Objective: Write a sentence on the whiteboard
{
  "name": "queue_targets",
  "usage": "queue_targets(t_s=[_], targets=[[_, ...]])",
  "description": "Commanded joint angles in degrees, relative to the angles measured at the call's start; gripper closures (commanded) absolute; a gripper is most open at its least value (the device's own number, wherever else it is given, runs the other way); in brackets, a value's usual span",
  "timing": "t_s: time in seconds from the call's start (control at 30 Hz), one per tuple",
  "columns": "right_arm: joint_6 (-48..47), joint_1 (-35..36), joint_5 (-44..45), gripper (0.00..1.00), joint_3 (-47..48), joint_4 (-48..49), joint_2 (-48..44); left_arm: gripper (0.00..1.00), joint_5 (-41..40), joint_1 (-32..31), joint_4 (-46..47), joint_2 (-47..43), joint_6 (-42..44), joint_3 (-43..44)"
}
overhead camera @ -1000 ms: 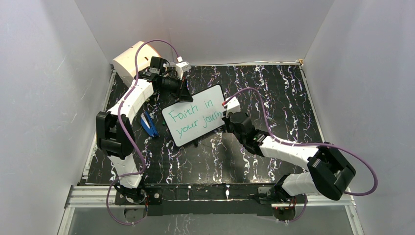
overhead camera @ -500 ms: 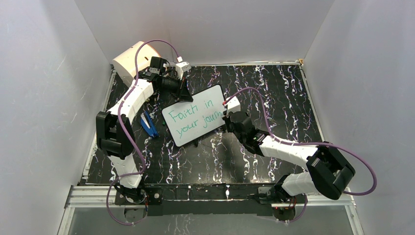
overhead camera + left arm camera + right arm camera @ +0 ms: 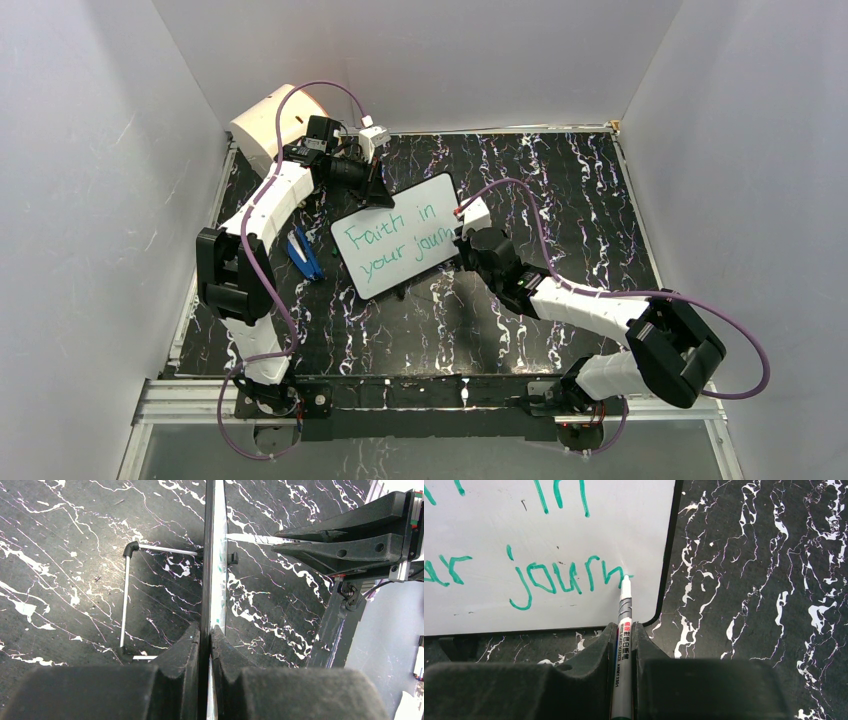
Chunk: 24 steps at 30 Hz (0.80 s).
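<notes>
— Right gripper (image 3: 624, 630), centre frame: what has it got?

— A slim marker (image 3: 625, 611), pinched tight between closed fingers, tip touching the whiteboard (image 3: 624, 520) at the tail of the last green letter, just inside the black frame's lower right corner.

— And the left gripper (image 3: 206, 632)?

— Clamped on the board's upper edge, one finger on each face; its wrist camera sees the board edge-on, with a wire stand (image 3: 125, 605) behind it.

— Where does the board sit?

— Left of centre on the black marbled table (image 3: 560, 200), tilted, between the two arms. A cream drum (image 3: 265, 125) stands in the far left corner, well apart.

— The sentence (image 3: 395, 245)?

— Two slanted green lines: "Faith in" above "your journ".
</notes>
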Motion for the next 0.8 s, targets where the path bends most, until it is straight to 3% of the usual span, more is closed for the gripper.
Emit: queue_targets(t_s=[0.0, 0.77], targets=[[0.1, -0.4, 1.2, 1.0, 0.9, 3.9, -0.6, 1.0, -6.8, -1.2, -5.0, 3.2, 1.9, -1.1], [-0.3, -1.4, -0.3, 1.0, 0.6, 5.9, -1.4, 1.0, -6.6, -1.2, -5.0, 3.3, 2.0, -1.0]])
